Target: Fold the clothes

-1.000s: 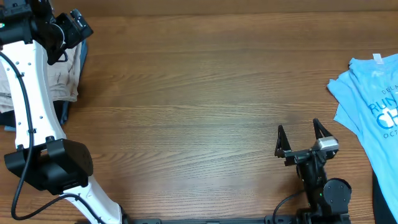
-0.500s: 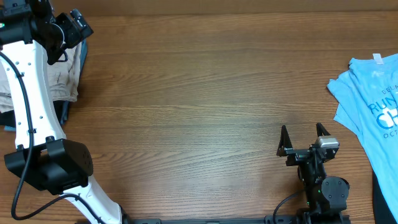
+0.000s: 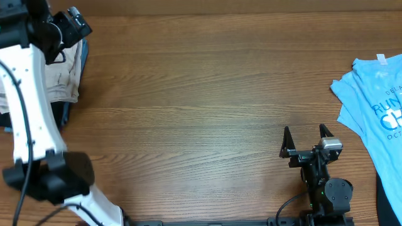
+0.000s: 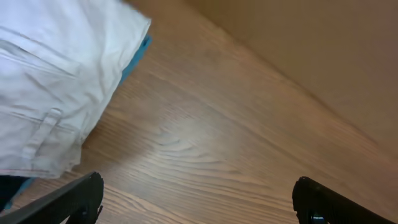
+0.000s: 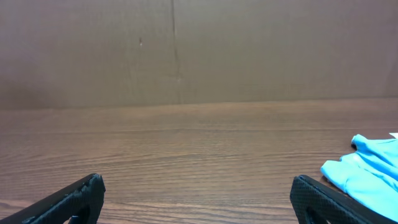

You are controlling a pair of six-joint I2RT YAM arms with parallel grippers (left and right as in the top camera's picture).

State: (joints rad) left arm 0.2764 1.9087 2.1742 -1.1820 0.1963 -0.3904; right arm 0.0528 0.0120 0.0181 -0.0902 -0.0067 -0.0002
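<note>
The clothes, a pair of pale beige shorts (image 3: 63, 72), lie folded at the table's far left edge, partly hidden by my white left arm. In the left wrist view the shorts (image 4: 50, 93) fill the upper left, with a belt loop and seams showing. My left gripper (image 3: 76, 24) hovers over their far right corner; it is open (image 4: 196, 202), with only bare wood between its fingers. My right gripper (image 3: 306, 139) stands open near the front right, far from the shorts, and holds nothing (image 5: 199, 202).
A light blue printed T-shirt (image 3: 377, 107) lies at the right edge and also shows in the right wrist view (image 5: 367, 174). A dark garment (image 3: 61, 113) and a blue edge (image 4: 135, 59) peek from under the shorts. A brown wall (image 5: 186, 50) backs the table.
My left arm has shifted slightly to the left and looks blurred from motion. The right gripper crept a little toward the front right a second ago and has held still since.
</note>
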